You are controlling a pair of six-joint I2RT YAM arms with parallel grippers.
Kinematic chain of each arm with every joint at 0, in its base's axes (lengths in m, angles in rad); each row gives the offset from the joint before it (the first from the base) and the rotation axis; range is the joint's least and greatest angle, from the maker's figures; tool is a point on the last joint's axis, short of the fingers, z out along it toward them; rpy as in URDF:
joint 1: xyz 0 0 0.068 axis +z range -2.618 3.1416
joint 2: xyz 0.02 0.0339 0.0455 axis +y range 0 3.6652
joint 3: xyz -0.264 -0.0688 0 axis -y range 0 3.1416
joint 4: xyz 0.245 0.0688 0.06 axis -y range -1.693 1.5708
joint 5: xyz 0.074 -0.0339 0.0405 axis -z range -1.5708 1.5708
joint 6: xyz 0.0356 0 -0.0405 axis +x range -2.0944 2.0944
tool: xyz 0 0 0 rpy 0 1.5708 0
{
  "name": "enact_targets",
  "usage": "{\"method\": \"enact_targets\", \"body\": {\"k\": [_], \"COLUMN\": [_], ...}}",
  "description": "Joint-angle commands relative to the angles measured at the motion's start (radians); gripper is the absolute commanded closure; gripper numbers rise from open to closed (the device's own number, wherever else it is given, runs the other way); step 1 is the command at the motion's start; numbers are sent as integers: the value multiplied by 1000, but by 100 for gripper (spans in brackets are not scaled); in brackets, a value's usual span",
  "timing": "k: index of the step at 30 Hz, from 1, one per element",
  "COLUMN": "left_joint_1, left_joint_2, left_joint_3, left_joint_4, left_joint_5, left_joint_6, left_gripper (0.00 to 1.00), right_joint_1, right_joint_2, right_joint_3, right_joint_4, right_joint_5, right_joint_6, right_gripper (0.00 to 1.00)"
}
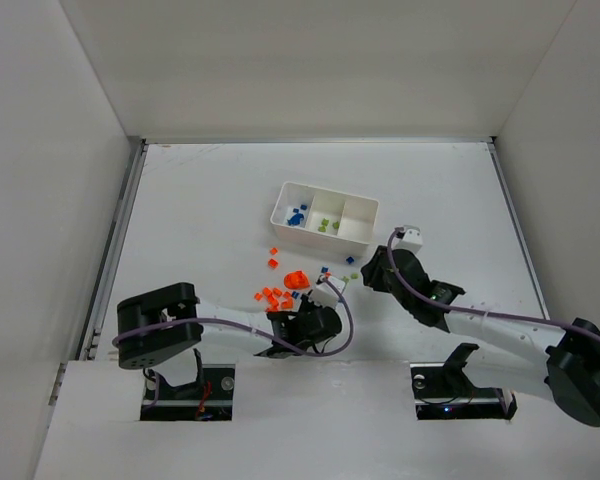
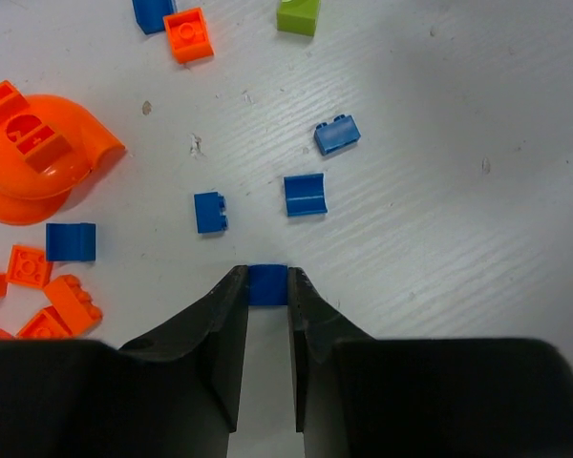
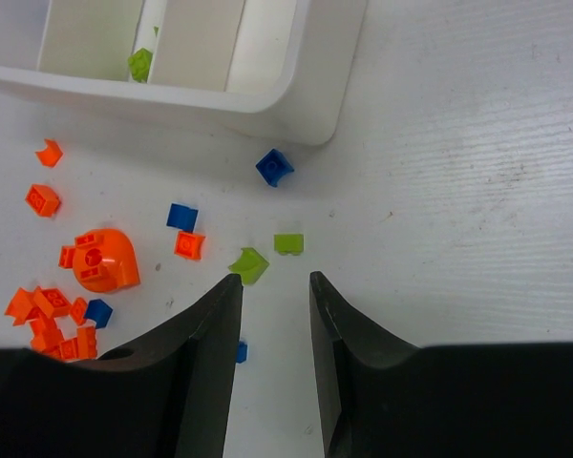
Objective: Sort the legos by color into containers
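A white table (image 1: 210, 200) is carrying a white tray (image 1: 318, 234) toward its far middle. Blue bricks (image 1: 296, 216) are lying in the tray's left compartment and lime bricks (image 1: 327, 225) in the middle one. On the near side of the tray, the right gripper (image 3: 275, 281) is hanging with its fingers spread, and two loose lime pieces (image 3: 287, 243) are lying just beyond its tips. Left of it, the left gripper (image 2: 266, 288) is pinching a small blue brick (image 2: 266, 280). A big orange piece (image 2: 38, 157) is resting further left, beside scattered orange bricks (image 1: 273, 296).
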Motion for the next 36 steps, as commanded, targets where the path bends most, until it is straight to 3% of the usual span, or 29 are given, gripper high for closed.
{"method": "enact_targets", "body": {"k": [1, 8, 14, 23, 36], "left_joint_1": [8, 138, 327, 542, 680], "left_joint_2": [-59, -266, -294, -178, 86], "left_joint_3": [-8, -13, 40, 209, 389], "left_joint_4": [-99, -97, -2, 93, 139], "left_joint_5": [-3, 57, 166, 271, 301], "left_joint_6": [11, -32, -63, -96, -69], "left_gripper": [86, 86, 86, 83, 83], "right_joint_1": [12, 27, 43, 122, 127], "right_joint_2": [-21, 62, 204, 244, 324], "right_joint_3": [-2, 36, 96, 92, 112], "right_joint_4": [-14, -47, -22, 16, 62], "right_joint_5": [6, -9, -8, -5, -14], "right_joint_6": [1, -27, -40, -50, -70], "right_gripper": [61, 65, 61, 55, 54]}}
